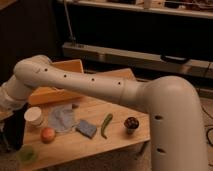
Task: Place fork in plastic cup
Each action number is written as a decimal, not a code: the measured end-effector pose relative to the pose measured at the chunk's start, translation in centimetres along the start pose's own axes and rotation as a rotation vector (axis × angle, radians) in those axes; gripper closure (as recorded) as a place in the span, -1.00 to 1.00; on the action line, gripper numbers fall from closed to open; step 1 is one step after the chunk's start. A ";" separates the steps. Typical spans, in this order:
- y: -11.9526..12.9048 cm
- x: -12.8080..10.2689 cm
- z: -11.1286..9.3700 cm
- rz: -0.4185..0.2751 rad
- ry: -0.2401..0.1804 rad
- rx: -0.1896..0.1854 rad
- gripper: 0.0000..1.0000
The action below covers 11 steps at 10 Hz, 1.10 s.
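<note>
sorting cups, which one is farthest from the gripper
The dark cup right of the green pepper; the white cup and green cup sit by the gripper at the left.

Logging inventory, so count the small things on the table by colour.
Green: 2, curved green pepper, pale green plastic cup
White: 1, round white tub
Orange: 1, round orange fruit
Blue: 2, blue sponge, crumpled pale blue cloth
Dark: 1, small dark cup
Total: 7
Dark gripper: left end of wooden table.
</note>
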 end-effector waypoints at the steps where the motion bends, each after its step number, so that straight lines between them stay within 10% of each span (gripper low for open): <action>1: -0.4 0.9 -0.2 0.005 -0.004 -0.001 1.00; 11: 1.7 5.9 0.5 0.033 0.050 -0.006 1.00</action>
